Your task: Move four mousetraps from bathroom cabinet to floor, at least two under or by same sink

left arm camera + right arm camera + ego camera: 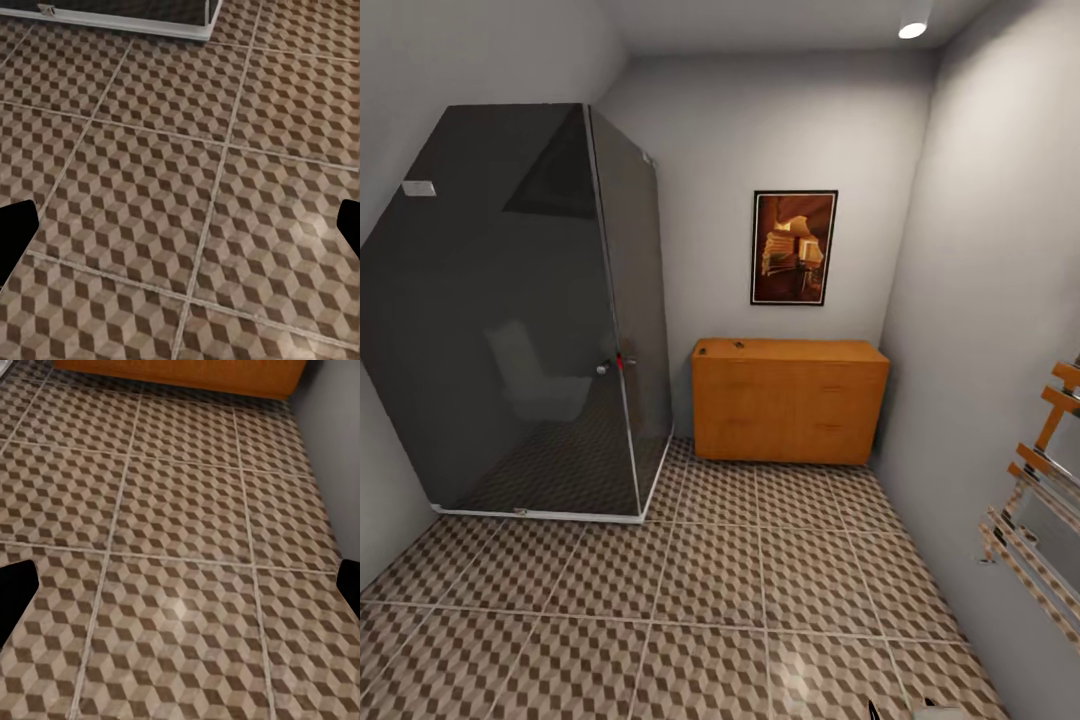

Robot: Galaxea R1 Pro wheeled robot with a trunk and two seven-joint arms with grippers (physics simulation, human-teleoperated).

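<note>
Down at the jaws first: on the left wrist cam, the left gripper [180,232] has its two black fingertips [16,238] poking in at opposite edges of the frame, spread wide apart with nothing between them, just the bathroom floor [187,187] with its little cube-pattern tiles. Same deal for the right gripper [180,592], fingers way apart, nothing held, hanging over the tiles. Left wrist cam also catches the white base rail of the shower stall [135,21] at the far edge of the floor, while the right wrist cam gets the bottom edge of the cabinet [187,371] and a strip of grey wall [337,457] beside it instead. Head cam gives the whole room: cabinet [790,400] sits against the back wall with its long side running along that wall, plain fronts facing the robot, well apart from it across several tiles. A couple of tiny dark bits sit on its top near the left end, probably the mousetraps [703,350], but too small to tell which way they point. Dark glass shower stall is left of the cabinet, a framed picture [793,247] hangs above it, and a towel rack [1040,500] is on the right wall.
</note>
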